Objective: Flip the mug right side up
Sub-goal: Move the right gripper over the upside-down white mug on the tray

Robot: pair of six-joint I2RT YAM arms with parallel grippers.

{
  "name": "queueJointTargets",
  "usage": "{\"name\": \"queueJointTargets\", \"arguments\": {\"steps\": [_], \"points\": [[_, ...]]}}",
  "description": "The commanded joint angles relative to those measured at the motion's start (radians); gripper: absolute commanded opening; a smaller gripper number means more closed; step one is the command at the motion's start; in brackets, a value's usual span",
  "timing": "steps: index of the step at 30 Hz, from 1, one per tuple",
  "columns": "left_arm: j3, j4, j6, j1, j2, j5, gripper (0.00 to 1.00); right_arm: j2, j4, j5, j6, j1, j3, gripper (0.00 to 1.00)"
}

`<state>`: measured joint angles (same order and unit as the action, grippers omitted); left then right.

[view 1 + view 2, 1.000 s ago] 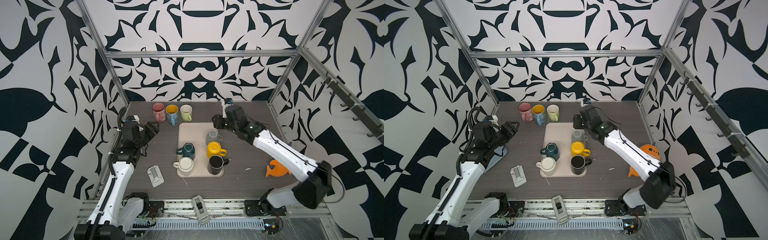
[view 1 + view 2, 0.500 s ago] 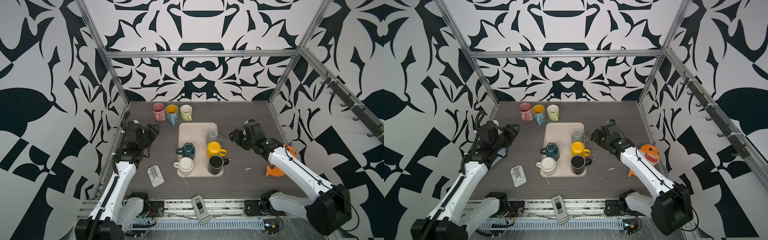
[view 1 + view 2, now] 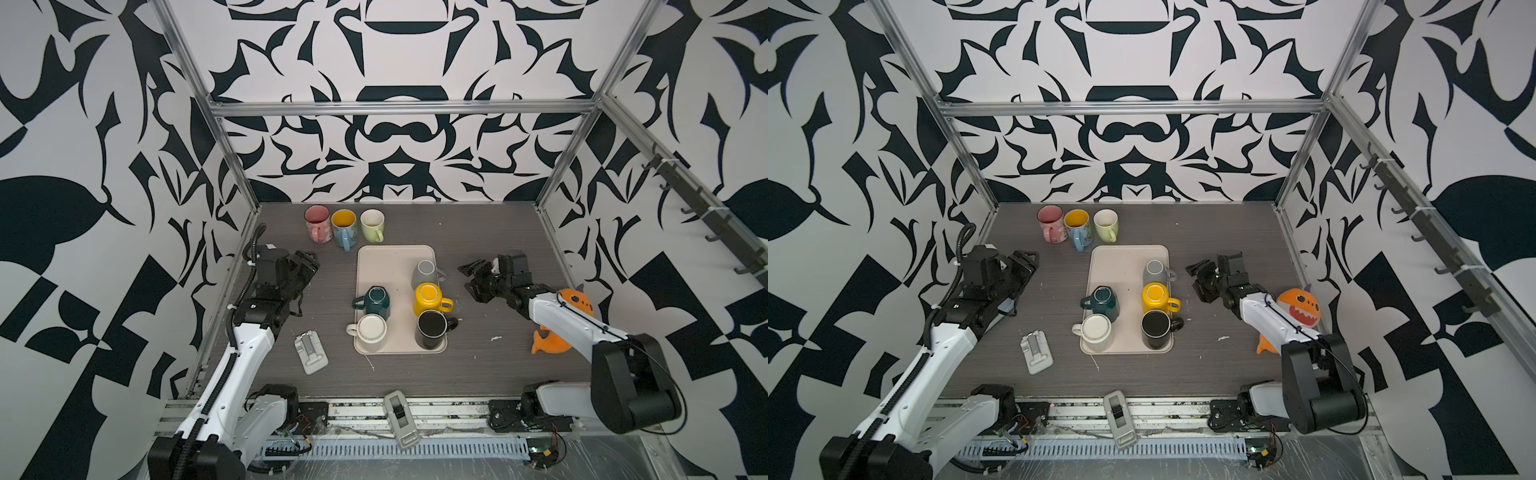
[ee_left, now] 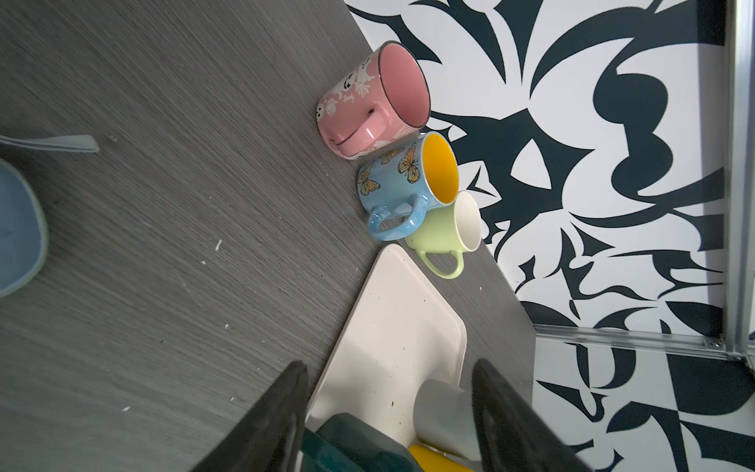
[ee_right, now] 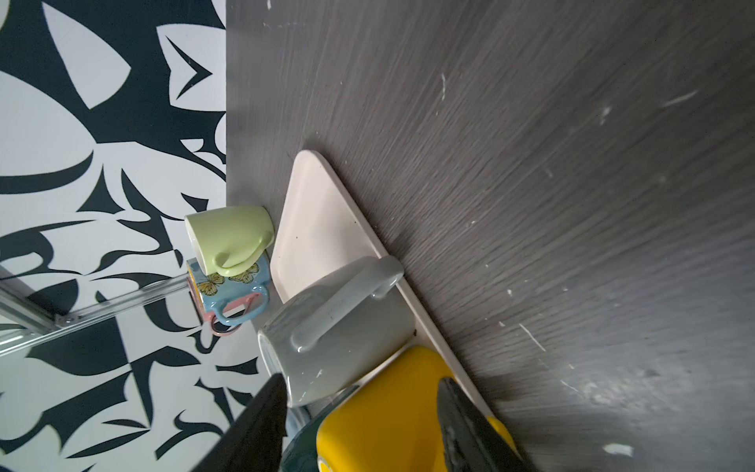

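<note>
Both grippers are released and hold nothing. The left gripper [image 3: 308, 266] hangs over the table [image 3: 478, 232], to the left of the beige tray [image 3: 388, 257]. The right gripper [image 3: 471, 279] is near the tray's right side. On the tray, the gray mug [image 3: 424, 272], teal mug [image 3: 376, 301], yellow mug [image 3: 428, 297] and white mug [image 3: 371, 330] stand bottom up. The black mug [image 3: 431, 328] stands mouth up.

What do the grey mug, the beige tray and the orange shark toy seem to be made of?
Grey mug: probably glazed ceramic; smooth, with soft highlights on the handle.
Beige tray: likely matte plastic or melamine; dull flat surface, rounded rim.
Orange shark toy: seems plush fabric; soft rounded shape, no shine, though too small to be sure.
</note>
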<state>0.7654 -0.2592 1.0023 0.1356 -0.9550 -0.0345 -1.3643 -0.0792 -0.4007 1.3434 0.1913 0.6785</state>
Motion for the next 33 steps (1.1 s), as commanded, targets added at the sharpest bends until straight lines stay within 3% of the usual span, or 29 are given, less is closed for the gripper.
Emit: {"name": "queueJointTargets", "arguments": {"steps": [1,5,19,33], "points": [[0.001,-0.03,0.004,0.002,0.012,-0.039,0.67,-0.055,-0.228,-0.085,0.149,-0.001,-0.003,0.61],[0.0,-0.034,0.003,0.002,0.013,-0.049,0.68,-0.113,-0.352,-0.09,0.23,-0.003,-0.017,0.58],[0.011,-0.035,0.003,0.002,-0.013,-0.052,0.68,-0.183,-0.368,-0.102,0.247,0.02,0.016,0.57],[0.014,-0.047,-0.002,0.002,-0.008,-0.059,0.69,-0.324,-0.554,-0.109,0.336,0.056,0.033,0.57]]}}
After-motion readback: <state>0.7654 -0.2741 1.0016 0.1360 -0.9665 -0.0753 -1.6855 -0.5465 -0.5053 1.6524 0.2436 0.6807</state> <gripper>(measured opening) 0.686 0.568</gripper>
